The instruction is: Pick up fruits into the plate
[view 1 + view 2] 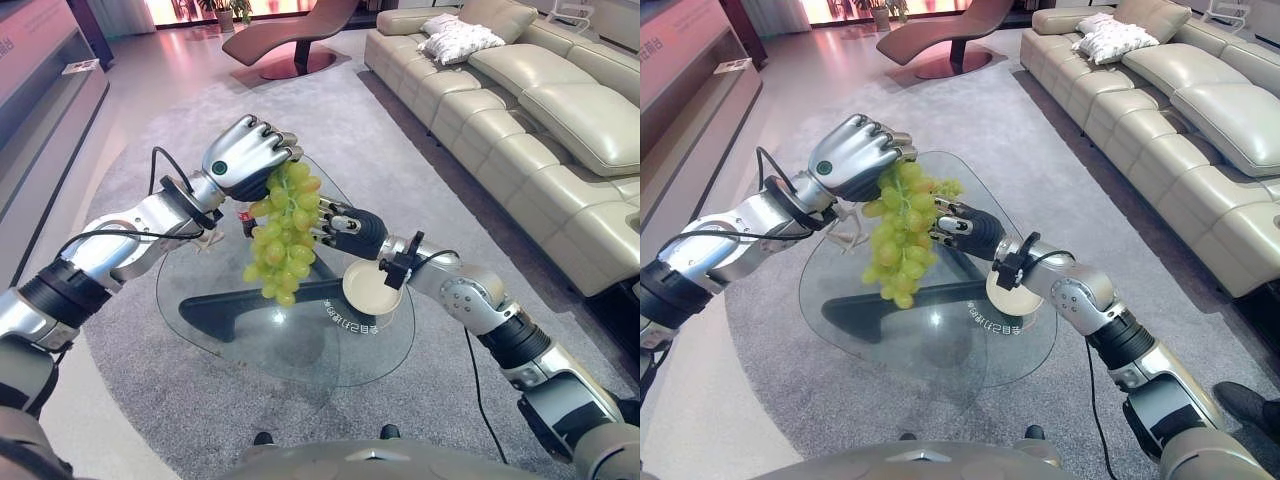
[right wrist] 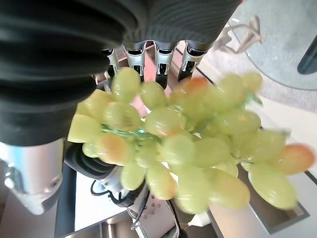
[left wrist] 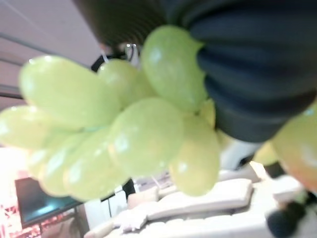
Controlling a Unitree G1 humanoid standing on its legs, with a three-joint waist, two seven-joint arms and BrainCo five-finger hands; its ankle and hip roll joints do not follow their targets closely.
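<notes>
I see a rounded glass table [image 1: 250, 340] on a dark base, standing on grey carpet [image 1: 420, 200]. A cream plate [image 1: 370, 290] rests near its right edge.

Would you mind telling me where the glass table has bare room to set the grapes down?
The plate looks bare, on the table near its right edge. The near glass between plate and front rim is free too. The table's middle is crowded: the left hand holds the grapes there, with the right hand just to the right of them. Its fingers are visible.

Glossy, smooth-skinned grapes [image 1: 283, 232] hang under the left hand [image 1: 247, 155] above a clear glass tabletop [image 1: 300, 345] and matt grey carpet [image 1: 420, 210].
</notes>
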